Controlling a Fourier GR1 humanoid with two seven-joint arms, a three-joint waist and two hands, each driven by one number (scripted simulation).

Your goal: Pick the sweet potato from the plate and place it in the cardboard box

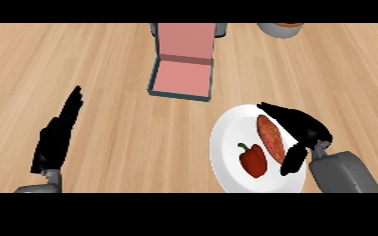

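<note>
A white plate (229,140) lies at the lower right of the wooden counter. On it rest a long reddish-brown sweet potato (270,137) and a red bell pepper (252,159). My right hand (304,127) arches over the sweet potato's right side, fingers curving past its top end and thumb reaching down by its lower end; I cannot tell whether they touch it. The cardboard box (181,77) with a pink inside stands open behind the plate, lid tilted back. At the lower left my left hand (57,132) rests open, fingers straight.
A round container (280,29) with something orange in it shows at the top right edge. Bare wooden counter (96,55) spreads to the left of the box and between the box and my left hand.
</note>
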